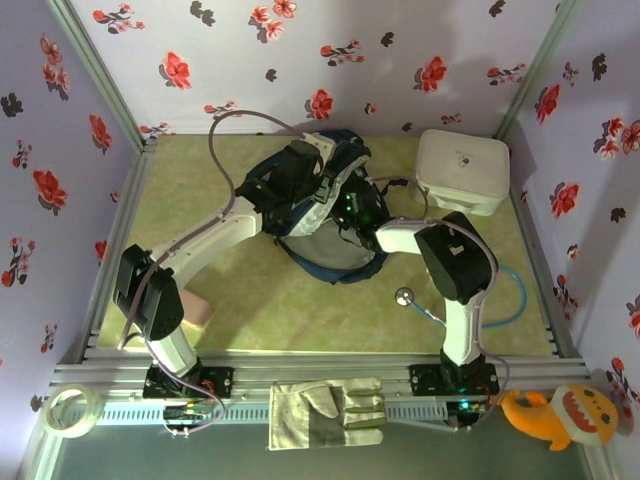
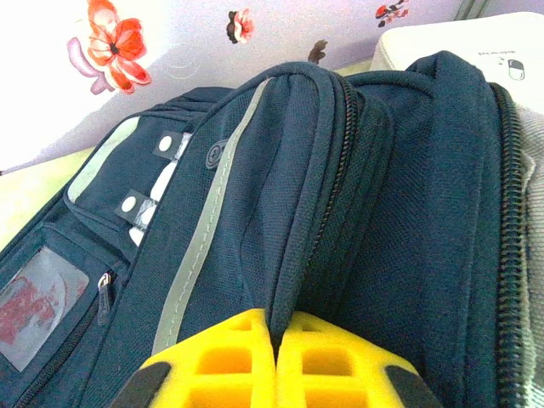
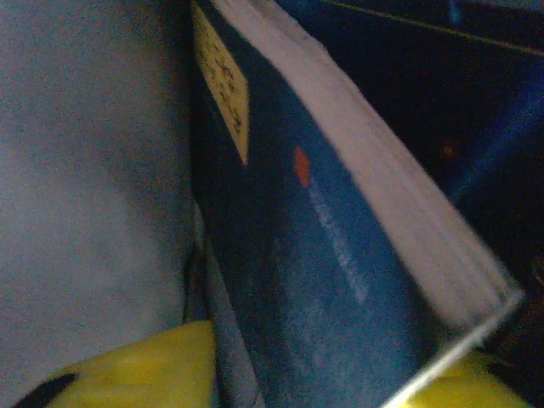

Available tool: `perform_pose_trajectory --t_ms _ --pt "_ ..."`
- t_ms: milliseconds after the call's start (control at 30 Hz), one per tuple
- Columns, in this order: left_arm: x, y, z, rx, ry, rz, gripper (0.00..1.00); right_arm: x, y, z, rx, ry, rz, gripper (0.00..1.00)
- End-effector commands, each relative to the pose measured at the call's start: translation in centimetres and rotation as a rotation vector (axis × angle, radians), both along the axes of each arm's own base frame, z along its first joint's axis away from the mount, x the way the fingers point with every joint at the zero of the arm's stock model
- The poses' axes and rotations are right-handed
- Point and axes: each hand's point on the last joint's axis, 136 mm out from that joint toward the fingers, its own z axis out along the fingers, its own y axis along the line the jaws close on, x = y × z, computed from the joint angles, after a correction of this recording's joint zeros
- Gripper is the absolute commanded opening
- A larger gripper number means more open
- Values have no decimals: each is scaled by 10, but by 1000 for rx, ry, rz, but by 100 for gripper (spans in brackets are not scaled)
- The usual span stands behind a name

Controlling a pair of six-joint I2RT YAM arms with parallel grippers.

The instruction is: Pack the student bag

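at twelve o'clock on the table (image 1: 250,300), left gripper (image 2: 274,357) clamps the student bag (image 2: 280,187) at its rim; hold it wide. right gripper (image 3: 297,378) straddles a blue book (image 3: 323,255), grip unclear: seat it fully.

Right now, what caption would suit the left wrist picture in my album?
Left tool pinching a fold of the navy student bag beside its zipper, white case behind.

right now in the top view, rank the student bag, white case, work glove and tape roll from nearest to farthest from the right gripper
From the right gripper:
1. student bag, table centre; the gripper reaches into it.
2. white case, back right.
3. work glove, near edge, between the arm bases.
4. tape roll, near left corner.
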Motion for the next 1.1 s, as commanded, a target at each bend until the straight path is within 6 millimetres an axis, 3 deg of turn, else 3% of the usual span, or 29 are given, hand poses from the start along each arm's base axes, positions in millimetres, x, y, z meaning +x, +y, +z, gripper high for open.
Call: perform_pose_trajectory --t_ms 0,167,333,400,467,633,700,833,967,1067 --pt "8 14 53 -133 -95 56 0 -10 -13 40 43 -91 6 54" --pt "11 12 42 -132 -57 44 0 -37 -36 69 53 -154 22 57" --pt "15 10 26 -143 8 24 3 -67 -83 67 -33 -124 -91 58" --pt "14 8 16 -136 41 7 22 -81 -110 63 -94 -117 -170 59" --pt "12 9 5 -126 76 2 57 -94 -135 66 -161 -116 -246 60" --pt "14 32 -7 -188 119 31 80 -121 -190 78 -332 -120 -400 66" --pt "20 50 -7 -229 117 71 89 -126 -199 85 -377 -130 -409 68" --pt "31 94 -29 -276 171 195 92 -127 -195 88 -419 -117 -363 70" --pt "39 142 -70 -378 309 337 90 -122 -182 73 -431 -77 -306 71" --pt "40 165 -102 -491 434 409 83 -119 -168 56 -418 -34 -242 72"
